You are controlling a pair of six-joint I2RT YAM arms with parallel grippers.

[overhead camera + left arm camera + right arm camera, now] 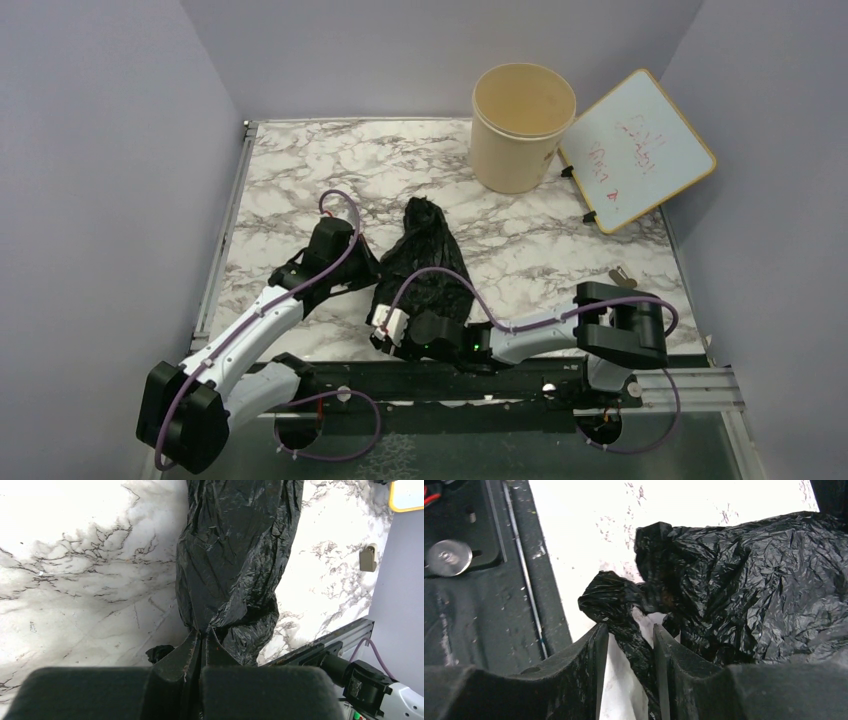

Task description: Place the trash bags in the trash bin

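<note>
You are pinching a fold of the trash bag (425, 262), lying mid-table, with the left gripper (201, 639) closed tight. The right gripper (630, 630) is straddling a twisted strand, jaws apart; only that wrist view is showing the gap. The trash bin (522, 128) is standing far right, a whiteboard (640, 150) leaning just beside it.

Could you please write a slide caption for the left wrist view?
Left end effector shut on one end of the black trash bag lying on the marble table.
</note>
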